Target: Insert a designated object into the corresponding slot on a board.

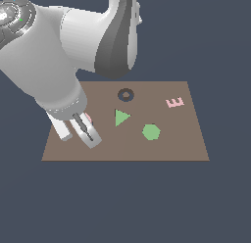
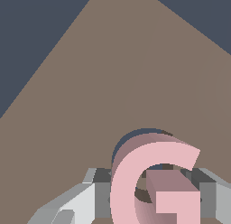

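Nearest the wrist camera stands the small pale pink letter "G" piece, held between the grey fingers of the claw, which we read as clenched on it. Just behind the piece, a dark navy curved edge shows, which we take to be the G-shaped recess in the flat brown rectangular board; we judge the piece to sit at or partly over this slot, though seating depth cannot be told. In the exterior view only a pink sliver shows beside the claw. We judge the piece rigid, light and smooth-faced, best gripped across its flat sides. Beyond the claw lie a dark ring recess, a green triangle, a green polygon and a pink "E"; "G" and "E" are the only legible characters.
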Robot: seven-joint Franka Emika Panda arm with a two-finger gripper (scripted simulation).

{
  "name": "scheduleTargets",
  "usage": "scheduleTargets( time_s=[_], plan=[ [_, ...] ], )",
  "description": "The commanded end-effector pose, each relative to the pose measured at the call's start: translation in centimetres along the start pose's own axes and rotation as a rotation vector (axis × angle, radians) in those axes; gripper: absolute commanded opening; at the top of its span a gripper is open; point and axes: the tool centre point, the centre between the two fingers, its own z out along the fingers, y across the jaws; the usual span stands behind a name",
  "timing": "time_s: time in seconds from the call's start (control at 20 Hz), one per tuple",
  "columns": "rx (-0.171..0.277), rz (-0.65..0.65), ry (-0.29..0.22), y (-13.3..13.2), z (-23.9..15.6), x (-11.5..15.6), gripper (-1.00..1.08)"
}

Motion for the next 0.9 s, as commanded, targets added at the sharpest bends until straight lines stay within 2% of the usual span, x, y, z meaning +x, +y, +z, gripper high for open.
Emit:
scheduleTargets(
  time_s=[0.0, 0.35, 0.4, 0.85],
  plan=[
    [0.000, 0.000, 0.000, 0.00, 0.00, 0.00, -1.00],
    [-0.001, 0.002, -0.001, -0.02, 0.98, 0.06, -1.00],
    [-0.001, 0.002, -0.001, -0.02, 0.98, 0.06, 1.00],
    [-0.001, 0.002, -0.001, -0.02, 0.98, 0.06, 1.00]
  ],
)
